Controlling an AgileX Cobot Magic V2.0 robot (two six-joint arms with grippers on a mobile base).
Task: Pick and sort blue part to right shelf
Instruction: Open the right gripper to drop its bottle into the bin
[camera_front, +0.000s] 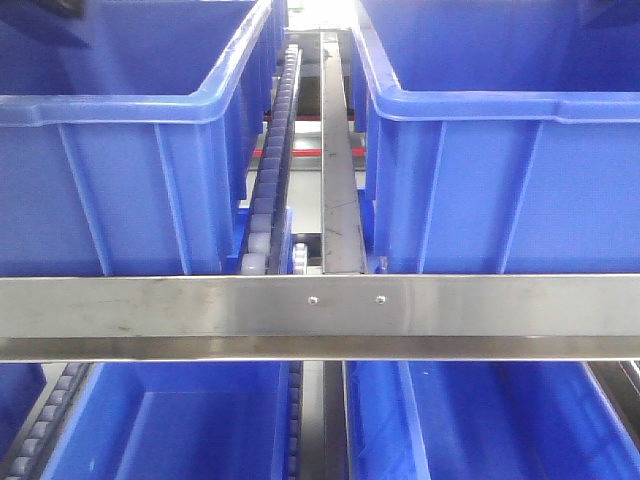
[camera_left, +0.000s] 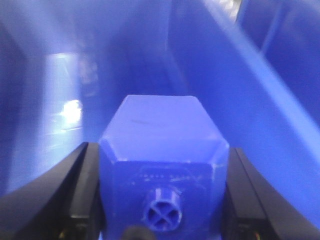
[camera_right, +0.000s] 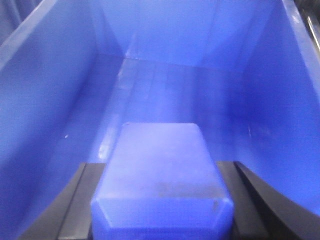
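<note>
Item: left gripper (camera_left: 162, 200) pinching blue part (camera_left: 162, 150); right gripper (camera_right: 160, 200) pinching boxier block (camera_right: 160, 175). I risk mis-sorting.

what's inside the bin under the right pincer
Only the bin's bare blue floor and walls show. The right pincer is shut on a blue block, and that block and the fingers hide the floor nearest the camera.
</note>
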